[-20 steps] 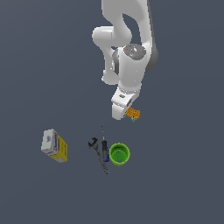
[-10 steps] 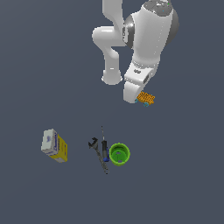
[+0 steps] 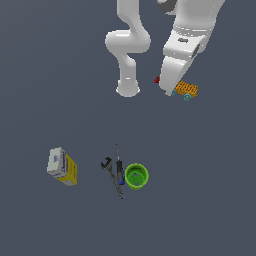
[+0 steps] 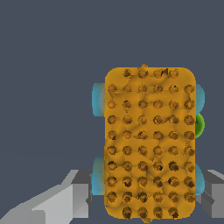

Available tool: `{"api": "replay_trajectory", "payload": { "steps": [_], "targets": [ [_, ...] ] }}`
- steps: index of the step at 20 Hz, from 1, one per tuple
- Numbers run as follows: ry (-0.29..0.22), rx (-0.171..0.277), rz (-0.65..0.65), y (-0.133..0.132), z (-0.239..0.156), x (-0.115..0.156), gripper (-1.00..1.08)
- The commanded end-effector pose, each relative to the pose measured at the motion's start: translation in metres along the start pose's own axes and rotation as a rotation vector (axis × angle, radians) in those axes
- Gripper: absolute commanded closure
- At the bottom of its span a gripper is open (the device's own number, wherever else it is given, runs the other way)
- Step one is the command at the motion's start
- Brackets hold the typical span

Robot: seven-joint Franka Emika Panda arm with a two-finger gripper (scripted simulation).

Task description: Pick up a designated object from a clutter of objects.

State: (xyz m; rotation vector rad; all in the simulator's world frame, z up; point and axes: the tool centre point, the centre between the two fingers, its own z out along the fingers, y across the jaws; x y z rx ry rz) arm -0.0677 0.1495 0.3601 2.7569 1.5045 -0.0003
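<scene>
Now the gripper (image 3: 176, 91) is closed on the orange block (image 3: 186, 89), holding it well above the worktop (image 3: 200, 200) at two o'clock in the exterior view. Close up, the studded block (image 4: 149, 142) sits between both fingers (image 4: 72, 194). The green cup (image 3: 136, 176), screwdriver (image 3: 119, 171), what seems a black wrench (image 3: 107, 165) and yellow-and-white box (image 3: 62, 166) lie around six to eight o'clock.

Hidden and cut-off bits

The orange block (image 4: 149, 142) hides nearly all of the green cup (image 4: 199, 124) in the wrist view. The gripper (image 4: 144, 192) fingers (image 4: 72, 197) are cut off by the picture's edge. The arm's top is cut off in the exterior view.
</scene>
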Motion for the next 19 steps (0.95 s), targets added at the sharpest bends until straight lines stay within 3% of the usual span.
{"api": "replay_trajectory", "payload": {
  "steps": [1, 10, 19],
  "targets": [
    [0.000, 0.000, 0.000, -0.006, -0.022, 0.007, 1.08],
    [0.000, 0.001, 0.002, -0.016, -0.072, 0.024, 1.08],
    [0.000, 0.001, 0.002, -0.018, -0.083, 0.030, 1.08]
  ]
}}
